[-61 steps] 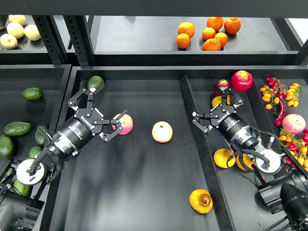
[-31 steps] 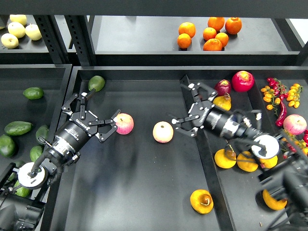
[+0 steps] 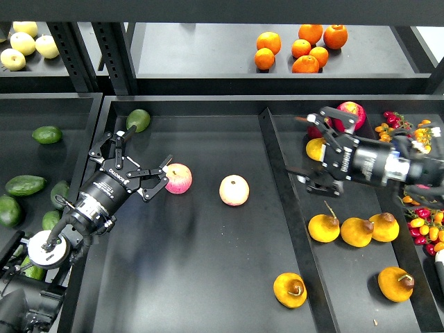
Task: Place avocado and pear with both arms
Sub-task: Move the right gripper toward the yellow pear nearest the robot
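The avocado [image 3: 138, 119] lies in the far left corner of the big middle tray [image 3: 208, 277], close to the tray's back wall. It is a small green egg shape, and its long side tips a bit toward the right. The left tool [image 3: 135, 170] is just in front of it, nearer to me, so the avocado lies straight ahead and a little up from the tool's prongs. The left tool is spread open and holds nothing. A pink apple [image 3: 178, 178] sits right by its lower prongs, and I cannot tell if they touch. A second apple [image 3: 234, 190] sits further right.

The pear [image 3: 290, 289] lies at the near end of the middle tray, close to the divider [image 3: 291, 222]. Its dark hollow faces right. More yellow fruit like it lie in the right tray, just over the divider.

The right tool [image 3: 326, 149] hangs over the far part of the right tray, well apart from the pear. It looks open and empty, but it is dark and a bit blurred. I think the right arm is the nearer one for the pear, and the left arm for the avocado.

Part of a yellow fruit [image 3: 316, 148] hides behind the right tool.
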